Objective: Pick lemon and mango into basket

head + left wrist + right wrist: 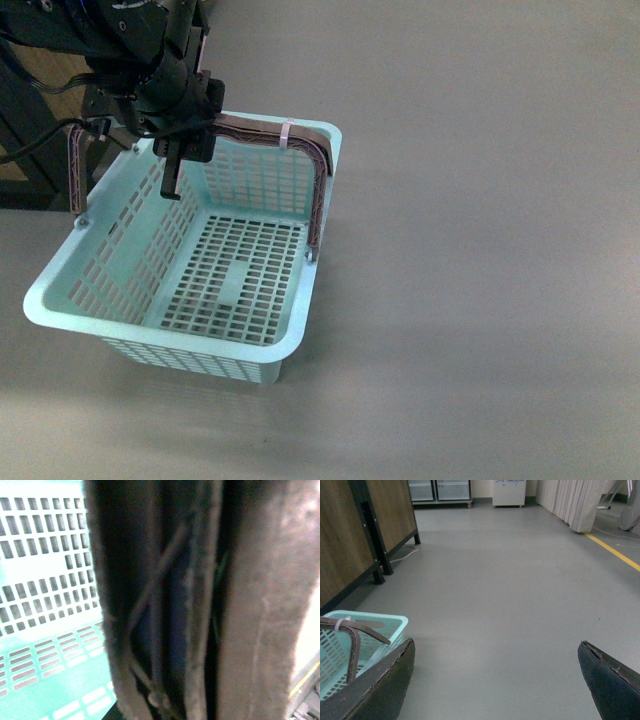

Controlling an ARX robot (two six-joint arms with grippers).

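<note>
Left tool (185, 160) on the basket (60, 300) handle (255, 128), right tool (495, 650) spread wide over grey floor (480, 250).
At the front view's upper left, the left tool is closed tight on the brown handle, near its white tie (287, 133). The light blue basket sits below it, left of centre; whether it rests on the floor or hangs just above it is unclear. In the right wrist view, the right tool's dark fingers (380, 690) stand far apart and grip nothing.
</note>
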